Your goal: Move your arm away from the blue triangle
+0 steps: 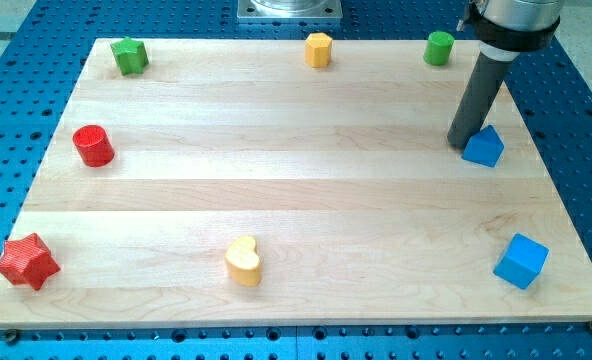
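Observation:
The blue triangle [485,147] lies near the board's right edge, in the upper half of the view. My tip [461,143] rests on the board right against the triangle's left side; the dark rod rises from it toward the view's top right. A blue cube [521,261] sits at the lower right.
On the wooden board [296,190] there are also a green star [129,55] at the top left, a yellow hexagon [319,49] at top centre, a green cylinder [438,47] at top right, a red cylinder [93,146] at left, a red star [27,261] at lower left, and a yellow heart [244,261] at bottom centre.

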